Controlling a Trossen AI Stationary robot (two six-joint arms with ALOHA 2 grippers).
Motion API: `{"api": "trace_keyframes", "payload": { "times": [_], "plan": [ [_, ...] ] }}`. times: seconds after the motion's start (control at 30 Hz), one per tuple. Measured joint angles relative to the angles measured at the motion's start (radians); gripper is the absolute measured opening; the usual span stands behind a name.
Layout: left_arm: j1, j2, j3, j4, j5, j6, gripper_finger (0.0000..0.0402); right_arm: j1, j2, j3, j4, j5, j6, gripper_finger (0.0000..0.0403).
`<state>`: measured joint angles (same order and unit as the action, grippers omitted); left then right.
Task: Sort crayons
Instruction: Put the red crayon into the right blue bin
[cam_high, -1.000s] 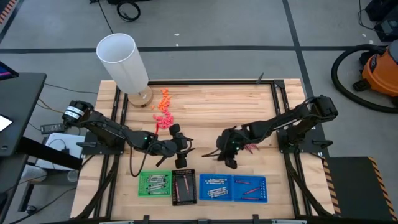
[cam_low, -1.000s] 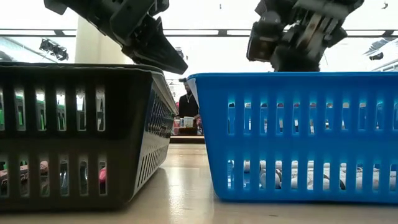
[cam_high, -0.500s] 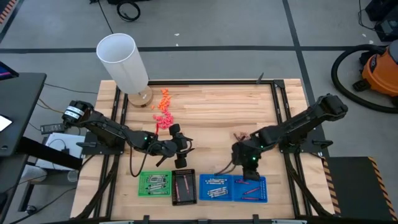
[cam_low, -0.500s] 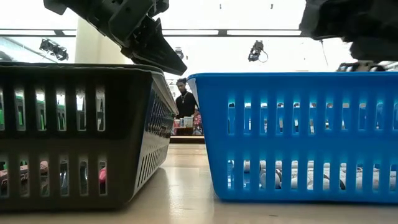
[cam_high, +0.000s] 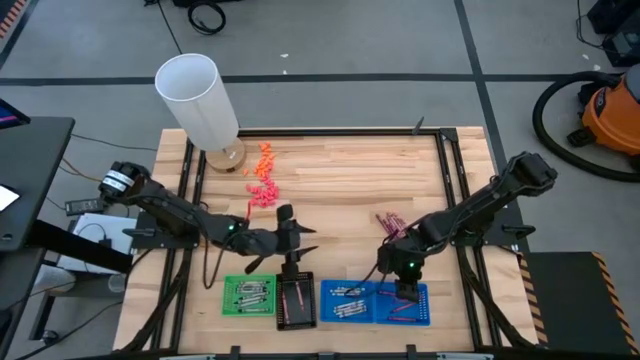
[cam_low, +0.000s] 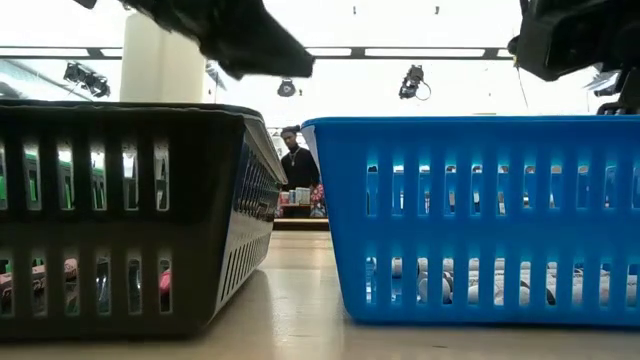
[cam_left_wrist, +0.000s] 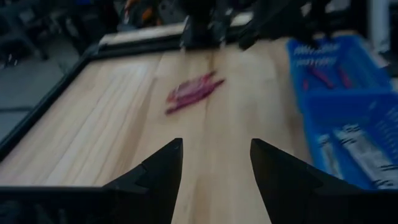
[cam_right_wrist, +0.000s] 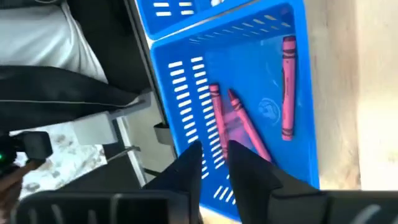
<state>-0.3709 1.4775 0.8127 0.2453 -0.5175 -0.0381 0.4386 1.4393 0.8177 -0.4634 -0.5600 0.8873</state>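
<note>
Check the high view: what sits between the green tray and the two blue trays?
High view: the black tray with reddish crayons in it sits between the green tray and the blue trays. Nothing else.

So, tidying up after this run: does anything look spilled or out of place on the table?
Yes. Small orange and pink lumps lie scattered loose on the wood beside the white cylinder, outside every tray. A loose bunch of red crayons also lies unsorted mid-table.

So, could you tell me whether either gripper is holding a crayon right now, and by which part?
Neither. The left gripper is open over the table, and the right gripper hangs empty over the blue tray, where red crayons lie.
</note>
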Motion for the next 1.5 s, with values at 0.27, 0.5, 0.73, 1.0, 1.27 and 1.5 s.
{"api": "trace_keyframes", "payload": {
  "times": [0.27, 0.5, 0.73, 1.0, 1.27, 1.5],
  "plan": [
    [-0.059, -0.097, 0.000, 0.051, 0.018, 0.017, 0.0198, -0.050, -0.075, 0.000, -0.082, 0.086, 0.019, 0.0122],
    [-0.079, -0.158, 0.002, 0.175, 0.035, 0.059, 0.0198, -0.148, -0.108, 0.000, -0.242, 0.585, -0.031, 0.0120],
    [-0.078, -0.172, 0.085, 0.171, 0.044, 0.133, 0.0198, -0.230, 0.000, 0.000, -0.230, 0.880, -0.136, 0.0120],
    [-0.124, -0.173, 0.179, 0.052, 0.043, 0.154, 0.0198, -0.353, 0.149, 0.000, -0.210, 0.847, -0.207, 0.0120],
    [-0.146, -0.172, 0.179, 0.034, 0.044, 0.154, 0.0198, -0.403, 0.176, 0.000, -0.193, 0.755, -0.218, 0.0120],
    [-0.155, -0.174, 0.179, 0.002, 0.043, 0.148, 0.0198, -0.434, 0.178, 0.000, -0.141, 0.714, -0.271, 0.0116]
  ]
}}
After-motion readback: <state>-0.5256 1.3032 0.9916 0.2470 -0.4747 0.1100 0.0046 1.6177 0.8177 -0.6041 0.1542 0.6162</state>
